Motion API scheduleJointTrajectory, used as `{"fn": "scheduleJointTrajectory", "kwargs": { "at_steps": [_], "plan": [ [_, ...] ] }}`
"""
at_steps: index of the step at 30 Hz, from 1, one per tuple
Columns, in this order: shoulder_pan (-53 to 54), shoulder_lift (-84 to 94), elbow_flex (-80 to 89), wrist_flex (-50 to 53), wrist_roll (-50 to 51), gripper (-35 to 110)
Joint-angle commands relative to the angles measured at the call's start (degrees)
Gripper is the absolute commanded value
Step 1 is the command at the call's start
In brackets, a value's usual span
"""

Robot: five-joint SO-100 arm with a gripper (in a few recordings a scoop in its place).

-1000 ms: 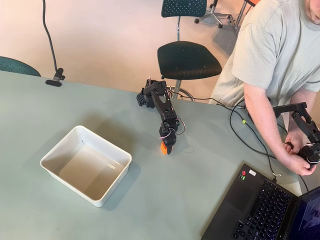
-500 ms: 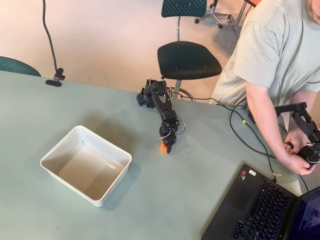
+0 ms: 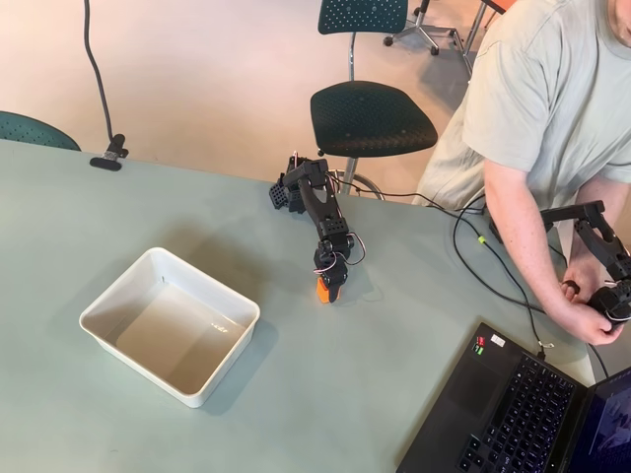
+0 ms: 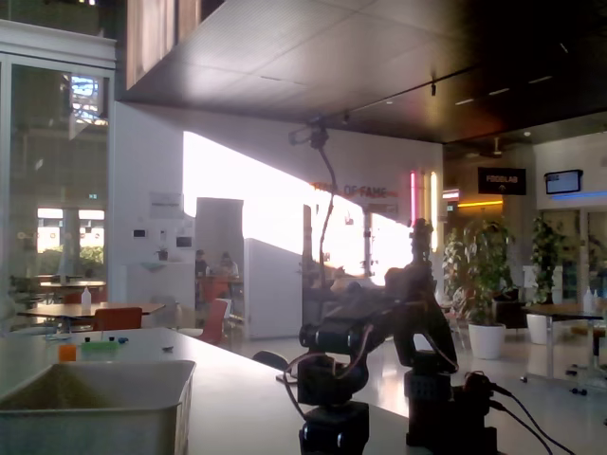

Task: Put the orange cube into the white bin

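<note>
One worktop (image 3: 118, 217), pale green, takes up most of my overhead view, running from the left edge down to the lower right corner. On it, at lower left of that view, sits the bin (image 3: 103, 304), white and open, with nothing that I can see inside; in the fixed view its near wall (image 4: 95, 417) fills the lower left corner. At the upper right of the overhead view a person (image 3: 537, 108) in a light shirt leans in over the worktop's edge. A laptop (image 3: 523, 414) lies open at the lower right corner, and a black chair (image 3: 370, 116) stands beyond the worktop at top centre. My arm (image 3: 317, 205) is black, based near the worktop's far edge at centre, and reaches down the frame toward me; in the fixed view it shows dark against the sunlit wall and floor at lower centre (image 4: 379, 332). Its hand (image 3: 330, 286) points down just right of centre in the overhead view, with the cube (image 3: 322, 292) at its tip, orange, showing on the left side of the fingers, well apart from the bin. The fingers are closed on the cube, but I cannot tell whether it is off the worktop.
</note>
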Motion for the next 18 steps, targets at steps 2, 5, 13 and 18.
{"fn": "scheduleJointTrajectory", "kwargs": {
  "at_steps": [2,5,13,18],
  "plan": [
    [1.58,3.87,-5.01,0.09,-0.09,27],
    [2.37,6.33,-9.14,0.18,-0.18,27],
    [8.09,18.28,-22.24,-0.26,-0.35,27],
    [18.46,20.3,-33.75,-0.7,-0.53,27]
  ]
}}
